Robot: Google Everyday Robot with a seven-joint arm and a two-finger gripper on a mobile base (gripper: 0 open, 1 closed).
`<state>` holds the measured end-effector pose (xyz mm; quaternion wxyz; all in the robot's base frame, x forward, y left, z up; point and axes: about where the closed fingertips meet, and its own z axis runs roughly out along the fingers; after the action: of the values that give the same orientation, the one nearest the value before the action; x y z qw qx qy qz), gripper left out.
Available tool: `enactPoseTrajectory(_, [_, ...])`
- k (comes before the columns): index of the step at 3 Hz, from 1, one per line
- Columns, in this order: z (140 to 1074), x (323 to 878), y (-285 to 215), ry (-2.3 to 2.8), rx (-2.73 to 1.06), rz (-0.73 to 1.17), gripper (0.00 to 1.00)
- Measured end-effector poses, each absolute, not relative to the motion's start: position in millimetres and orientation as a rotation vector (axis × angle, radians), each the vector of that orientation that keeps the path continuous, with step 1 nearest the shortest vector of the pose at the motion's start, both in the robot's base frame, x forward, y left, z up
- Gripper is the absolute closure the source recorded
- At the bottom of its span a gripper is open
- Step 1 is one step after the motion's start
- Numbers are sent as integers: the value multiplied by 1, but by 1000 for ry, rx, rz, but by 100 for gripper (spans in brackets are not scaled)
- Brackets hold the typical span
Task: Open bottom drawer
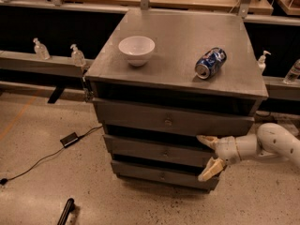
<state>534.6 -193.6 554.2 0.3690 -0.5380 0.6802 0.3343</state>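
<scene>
A grey three-drawer cabinet stands in the middle of the floor. The bottom drawer [154,175] is the narrowest, with a small round knob [162,176] at its centre, and its front sits flush. The middle drawer [159,151] and the wider top drawer [168,121] are above it. My gripper [206,156] is open, its two cream fingers spread apart. It sits in front of the right end of the middle and bottom drawers, right of the bottom knob. The lower fingertip [206,174] is at the bottom drawer's right end.
A white bowl [136,49] and a blue soda can [210,63] on its side lie on the cabinet top [173,74]. A power adapter [69,139] with a cable and a black handle [64,212] lie on the floor at left. Bottles [77,55] stand on the ledge behind.
</scene>
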Motion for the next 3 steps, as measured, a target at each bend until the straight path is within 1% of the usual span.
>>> enactPoseTrajectory(1, [547,532,-189,1769,-1388,887,0])
enactPoseTrajectory(2, [516,528,-194,1764,-1440,950,0])
enactPoseTrajectory(3, [449,487,-200,1687,-1444,1175,0])
